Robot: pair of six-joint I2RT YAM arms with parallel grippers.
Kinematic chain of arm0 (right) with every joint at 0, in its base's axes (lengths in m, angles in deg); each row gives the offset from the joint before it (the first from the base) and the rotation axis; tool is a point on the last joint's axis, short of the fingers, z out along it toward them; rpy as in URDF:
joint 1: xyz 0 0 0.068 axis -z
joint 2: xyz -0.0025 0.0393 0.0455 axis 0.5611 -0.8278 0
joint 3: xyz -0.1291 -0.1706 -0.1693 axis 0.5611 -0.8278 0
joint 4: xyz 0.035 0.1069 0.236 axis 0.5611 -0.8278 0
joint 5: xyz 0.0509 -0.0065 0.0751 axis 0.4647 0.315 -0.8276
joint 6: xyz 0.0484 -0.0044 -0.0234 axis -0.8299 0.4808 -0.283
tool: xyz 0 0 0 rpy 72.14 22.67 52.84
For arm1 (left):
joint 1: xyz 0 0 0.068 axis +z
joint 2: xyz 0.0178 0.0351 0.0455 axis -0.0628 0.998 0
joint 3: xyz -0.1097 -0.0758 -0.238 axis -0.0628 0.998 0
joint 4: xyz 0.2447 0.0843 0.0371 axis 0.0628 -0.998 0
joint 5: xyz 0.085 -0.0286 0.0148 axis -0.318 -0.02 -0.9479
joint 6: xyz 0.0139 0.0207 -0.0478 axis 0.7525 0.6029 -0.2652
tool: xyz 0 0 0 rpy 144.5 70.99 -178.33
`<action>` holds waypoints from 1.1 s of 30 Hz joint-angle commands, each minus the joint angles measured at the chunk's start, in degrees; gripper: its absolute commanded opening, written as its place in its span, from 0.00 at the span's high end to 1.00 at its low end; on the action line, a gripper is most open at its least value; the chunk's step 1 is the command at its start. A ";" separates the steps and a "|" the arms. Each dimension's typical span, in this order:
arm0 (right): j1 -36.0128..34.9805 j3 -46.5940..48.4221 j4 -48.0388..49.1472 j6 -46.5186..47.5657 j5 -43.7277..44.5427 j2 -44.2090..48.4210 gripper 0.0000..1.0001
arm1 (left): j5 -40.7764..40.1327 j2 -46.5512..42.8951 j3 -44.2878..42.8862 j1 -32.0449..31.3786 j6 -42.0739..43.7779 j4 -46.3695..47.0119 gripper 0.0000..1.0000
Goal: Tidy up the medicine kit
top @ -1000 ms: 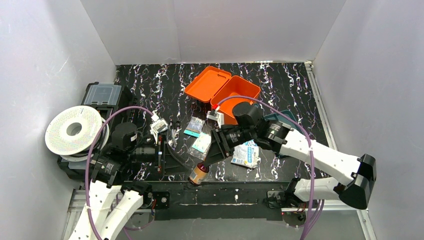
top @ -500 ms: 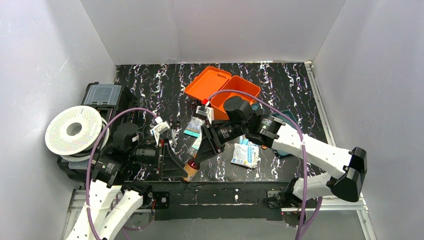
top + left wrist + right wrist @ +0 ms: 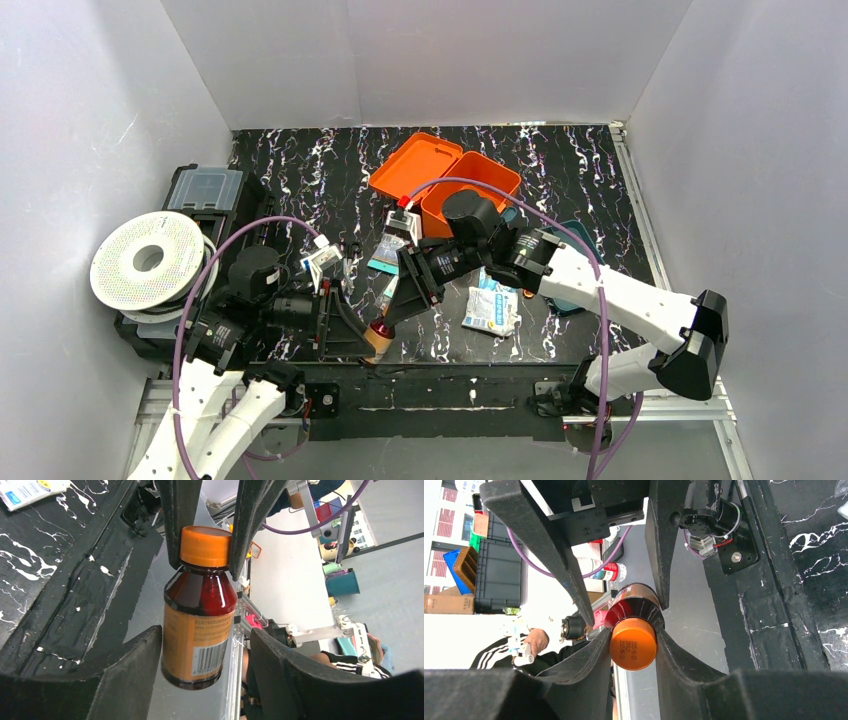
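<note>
The right gripper (image 3: 632,630) pinches the bottle (image 3: 199,595) by its cap (image 3: 633,647); the left gripper (image 3: 205,647) is spread around it. Label (image 3: 187,640) print unreadable; 1 barcode (image 3: 210,657) shows.

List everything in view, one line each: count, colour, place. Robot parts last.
Medicine kit: 1, orange, lid open, far centre of the table.
Bottle: 1, dark amber with orange cap, hanging by its cap at the near edge.
Small packets: 2, clear with teal, mid-table, one partly hidden.
Pouch: 1, white and blue, right of the packets.
Spool: 1, white, left edge.
Case: 1, black with clear lid, behind the spool.
Table: 1, black with white marbling.
Right gripper: black, shut on the bottle cap.
Left gripper: black, open, fingers flanking the bottle body.
</note>
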 commanded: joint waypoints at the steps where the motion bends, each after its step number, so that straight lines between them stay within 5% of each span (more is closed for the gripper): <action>1: -0.54 2.70 5.45 -0.44 -1.07 -0.75 0.99 | 2.57 0.15 0.44 -0.30 -0.68 1.46 0.31; 6: -0.97 3.20 5.21 -0.43 -0.53 -0.66 0.99 | 2.31 -0.01 0.60 -0.30 -0.35 1.52 0.28; 15: -0.97 3.68 5.50 -0.60 0.25 -0.96 0.99 | 3.28 -0.41 1.15 -0.30 -1.00 2.83 0.41; 23: -0.99 3.65 5.75 -1.16 1.12 -0.69 0.99 | 3.40 -0.35 0.57 -0.30 -1.22 3.11 0.70; 33: -0.83 3.60 -3.43 3.13 11.00 5.23 0.36 | 1.80 2.01 -1.23 -0.30 -0.42 3.10 0.93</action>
